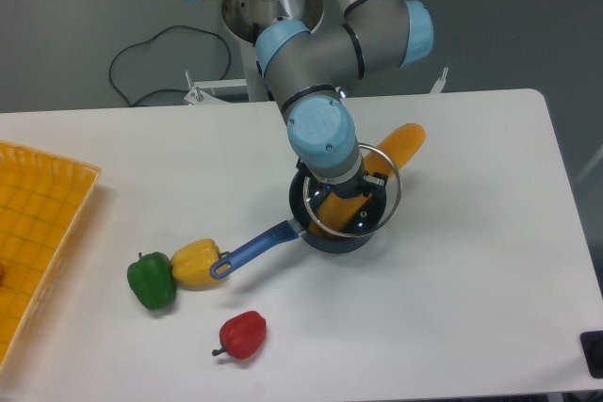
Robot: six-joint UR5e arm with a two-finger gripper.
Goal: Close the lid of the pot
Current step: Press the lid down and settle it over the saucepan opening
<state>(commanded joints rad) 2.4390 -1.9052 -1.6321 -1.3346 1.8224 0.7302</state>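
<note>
The gripper [341,187] seems clenched on the glass lid [377,197], tilted over the saucepan [320,228], where 1 long orange vegetable [396,146] pokes out; seating it looks awkward.

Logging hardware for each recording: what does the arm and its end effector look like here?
The arm is built of silver-grey metal tubes and rounded joint housings, each joint capped in light blue plastic. A round blue cap tops the wrist. The end effector below it is small and dark; the wrist hides most of it, so its fingers cannot be made out. No markings are legible on the arm.
</note>
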